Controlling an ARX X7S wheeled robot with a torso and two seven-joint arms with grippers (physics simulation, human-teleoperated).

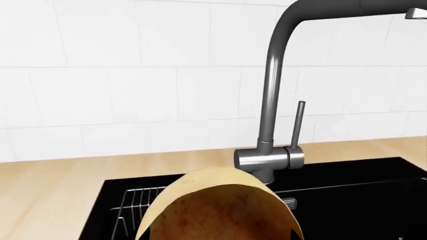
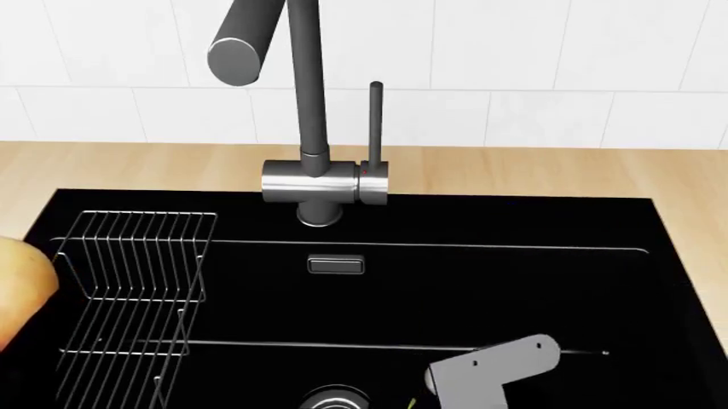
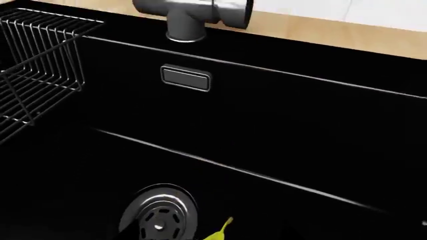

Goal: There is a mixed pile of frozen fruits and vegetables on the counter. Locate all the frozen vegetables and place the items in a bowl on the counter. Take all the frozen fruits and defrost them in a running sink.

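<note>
A tan-brown roundish fruit [image 1: 217, 210] fills the near part of the left wrist view, right at my left gripper's jaws. The fingers themselves are hidden behind it. In the head view this fruit [image 2: 17, 290] hangs at the left edge, beside the wire rack [image 2: 136, 281] of the black sink [image 2: 478, 281]. My right arm [image 2: 489, 371] reaches down into the basin. The yellow pear's stem end [image 3: 223, 231] shows at the right gripper's jaws, close to the round steel drain [image 3: 159, 215]. The bowl, the vegetables and the pile are out of view.
The tall grey faucet [image 2: 307, 102] with its lever [image 2: 374, 119] rises behind the basin's middle. Beige counter [image 2: 546, 175] runs along the back under white tiles. An overflow plate [image 2: 336, 264] sits on the sink's back wall.
</note>
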